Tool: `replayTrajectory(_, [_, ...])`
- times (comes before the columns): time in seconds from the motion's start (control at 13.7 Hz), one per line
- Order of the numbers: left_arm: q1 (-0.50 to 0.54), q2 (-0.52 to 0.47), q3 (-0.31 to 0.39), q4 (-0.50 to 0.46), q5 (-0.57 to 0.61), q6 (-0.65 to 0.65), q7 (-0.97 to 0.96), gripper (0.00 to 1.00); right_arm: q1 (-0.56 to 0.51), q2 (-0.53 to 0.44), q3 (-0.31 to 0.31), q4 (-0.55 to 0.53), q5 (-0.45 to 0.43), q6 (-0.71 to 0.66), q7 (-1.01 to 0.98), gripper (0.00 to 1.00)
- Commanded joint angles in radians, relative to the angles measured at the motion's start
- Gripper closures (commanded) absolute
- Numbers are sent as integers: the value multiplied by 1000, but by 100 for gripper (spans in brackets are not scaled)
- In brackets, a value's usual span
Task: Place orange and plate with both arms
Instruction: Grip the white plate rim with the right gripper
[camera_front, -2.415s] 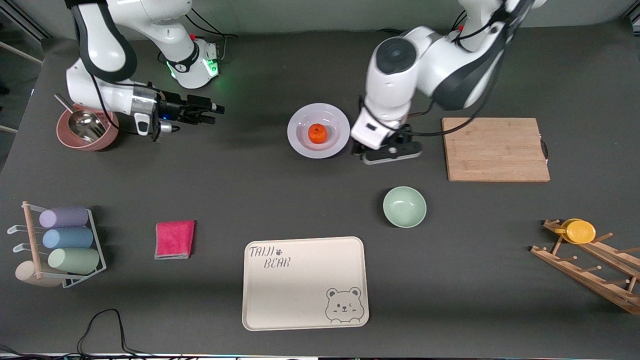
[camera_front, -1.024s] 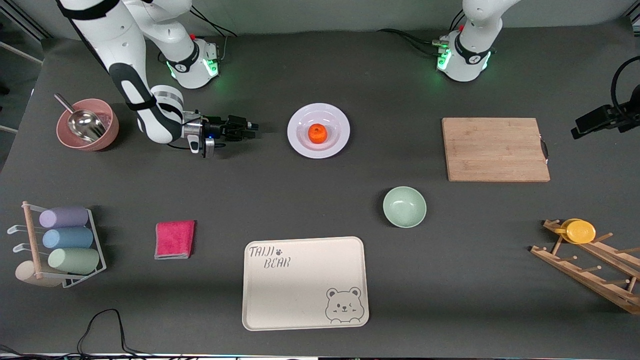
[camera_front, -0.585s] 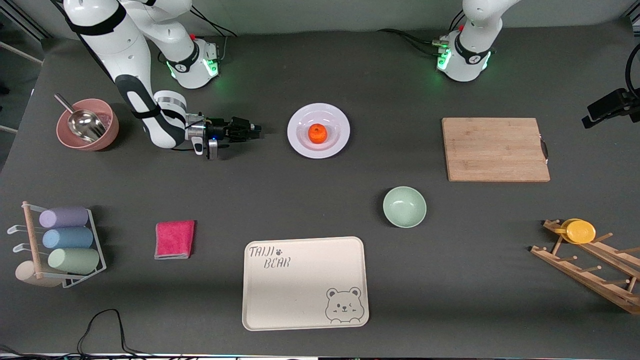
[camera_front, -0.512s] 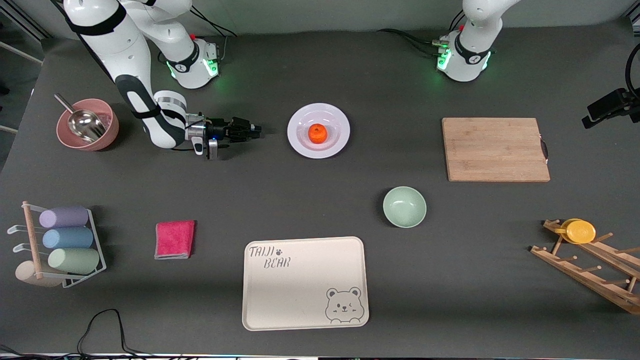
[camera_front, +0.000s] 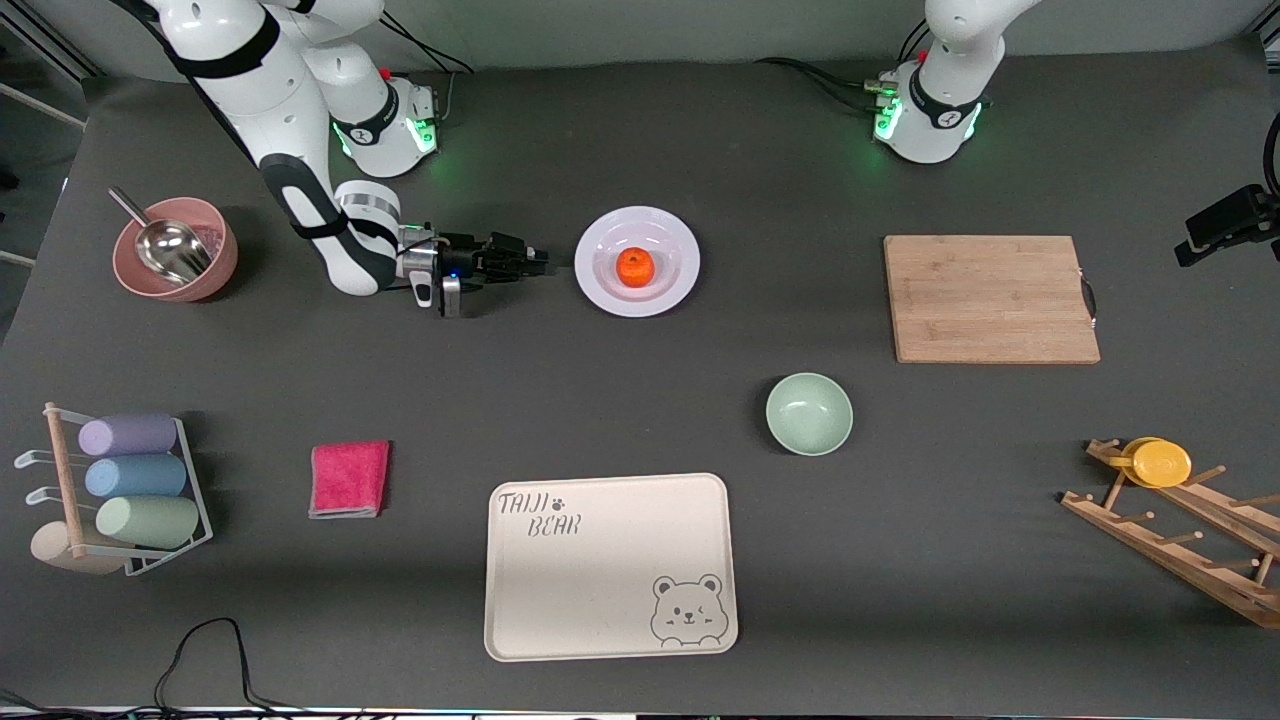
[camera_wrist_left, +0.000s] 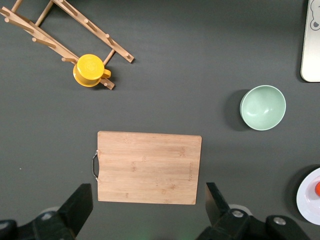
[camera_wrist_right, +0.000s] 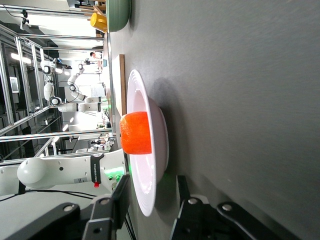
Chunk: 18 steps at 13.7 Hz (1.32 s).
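The orange (camera_front: 635, 266) sits in the middle of the white plate (camera_front: 600, 292), which lies on the table between the two bases. My right gripper (camera_front: 541, 262) lies low and sideways just off the plate's rim on the right arm's side. In the right wrist view the plate's rim (camera_wrist_right: 150, 192) shows between the right gripper's (camera_wrist_right: 152, 179) two fingers, which stand apart and touch nothing; the orange (camera_wrist_right: 136, 133) rises past them. My left gripper (camera_front: 1232, 224) hangs high over the left arm's end of the table, open (camera_wrist_left: 147, 200) and empty.
A wooden cutting board (camera_front: 990, 298) lies toward the left arm's end, and a pale-green bowl (camera_front: 809, 413) and cream bear tray (camera_front: 610, 565) lie nearer the front camera. A pink bowl with a scoop (camera_front: 175, 250), a pink cloth (camera_front: 349, 478) and a cup rack (camera_front: 120, 480) are at the right arm's end.
My right gripper has slid along the table toward the plate and its fingers have narrowed. The left arm has pulled away from beside the plate, up and out to its own end of the table.
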Motion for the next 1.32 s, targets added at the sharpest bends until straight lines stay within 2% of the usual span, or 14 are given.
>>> replayTrajectory(0.0, [8, -2, 1, -8, 1, 20, 24, 0, 48, 42, 13, 29, 100, 7, -58, 56])
replayTrajectory(0.22, [8, 9, -1, -9, 4, 23, 24, 0, 114, 65, 19, 60, 194, 35, -62, 56])
replayTrajectory(0.59, [6, 9, -1, -29, 10, 38, 4, 0, 125, 79, 103, 101, 294, 85, -62, 57])
replayTrajectory(0.73, [6, 9, -1, -29, 9, 41, 4, 0, 125, 79, 106, 101, 302, 85, -62, 82])
replayTrajectory(0.8, [3, 7, -1, -29, 10, 44, 4, 0, 125, 79, 106, 101, 302, 85, -62, 98])
replayTrajectory(1.1, [6, 16, -1, -29, 9, 59, 2, 0, 113, 65, 105, 101, 302, 72, -58, 100])
replayTrajectory(1.24, [6, 18, -1, -28, 7, 59, 2, 0, 82, 16, 105, 94, 297, 49, -41, 100])
